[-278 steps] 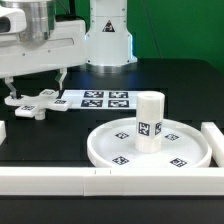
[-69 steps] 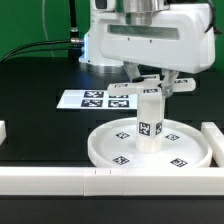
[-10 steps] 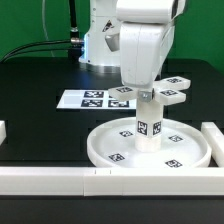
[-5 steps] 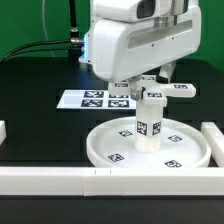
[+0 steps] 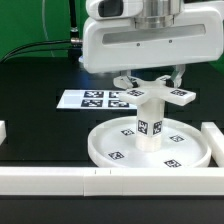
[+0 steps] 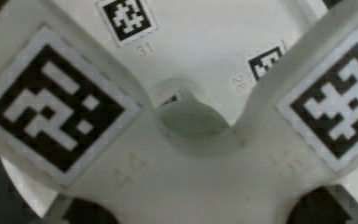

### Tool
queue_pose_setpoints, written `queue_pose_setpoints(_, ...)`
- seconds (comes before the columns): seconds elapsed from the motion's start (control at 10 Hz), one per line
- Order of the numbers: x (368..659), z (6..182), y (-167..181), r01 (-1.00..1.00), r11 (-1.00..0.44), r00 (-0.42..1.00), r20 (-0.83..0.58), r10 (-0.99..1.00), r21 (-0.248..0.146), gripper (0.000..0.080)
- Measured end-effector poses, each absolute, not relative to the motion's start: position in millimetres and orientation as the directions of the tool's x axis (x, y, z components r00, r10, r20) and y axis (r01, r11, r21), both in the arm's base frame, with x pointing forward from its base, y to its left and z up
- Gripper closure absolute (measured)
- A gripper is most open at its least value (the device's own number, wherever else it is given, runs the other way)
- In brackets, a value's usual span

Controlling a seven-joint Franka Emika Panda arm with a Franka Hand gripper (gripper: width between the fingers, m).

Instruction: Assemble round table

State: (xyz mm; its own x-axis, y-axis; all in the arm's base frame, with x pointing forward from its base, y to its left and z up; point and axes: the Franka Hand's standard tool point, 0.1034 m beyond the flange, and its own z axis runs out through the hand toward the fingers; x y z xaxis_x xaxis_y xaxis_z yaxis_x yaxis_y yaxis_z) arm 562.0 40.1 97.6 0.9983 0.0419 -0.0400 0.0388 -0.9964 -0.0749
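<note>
The large round rimmed disc (image 5: 105, 150) lies on the black table, tags up. The stubby cylinder post (image 5: 150, 125) stands upright on its middle. The small cross-shaped piece (image 5: 180, 95) sits level on top of the post. My gripper (image 5: 152, 86) comes straight down over it and is shut on its middle. In the wrist view the cross-shaped piece (image 6: 87, 90) fills the frame with two big tags and a notch between two arms. The dark fingertips (image 6: 87, 212) show at either side of it. The joint between piece and post is hidden.
The marker board (image 5: 90, 98) lies flat behind the disc. A long white bar (image 5: 60, 180) runs along the front edge. Another white bar (image 5: 212, 140) stands at the exterior view's right, and a short one (image 5: 2, 130) at its left.
My wrist has turned about its vertical axis over the post. The cross-shaped piece has turned with it, its arms now pointing a different way. The post and disc have stayed put.
</note>
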Motion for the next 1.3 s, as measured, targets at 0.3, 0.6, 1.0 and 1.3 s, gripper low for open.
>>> queue_pose_setpoints(0.3, 562.3, 97.3, 39.7, -0.126, -0.990, 0.991, -0.051, -0.123, -0.071, 0.0351)
queue_pose_setpoints(0.6, 563.9, 96.6, 39.1, -0.433, -0.897, 0.901, -0.053, -0.430, -0.084, 0.0351)
queue_pose_setpoints(1.0, 564.0, 96.3, 38.4, -0.865, -0.481, 0.494, -0.080, -0.866, -0.143, 0.0351)
queue_pose_setpoints(1.3, 564.5, 96.6, 37.4, -0.945, -0.301, 0.315, -0.111, -0.942, -0.125, 0.0351)
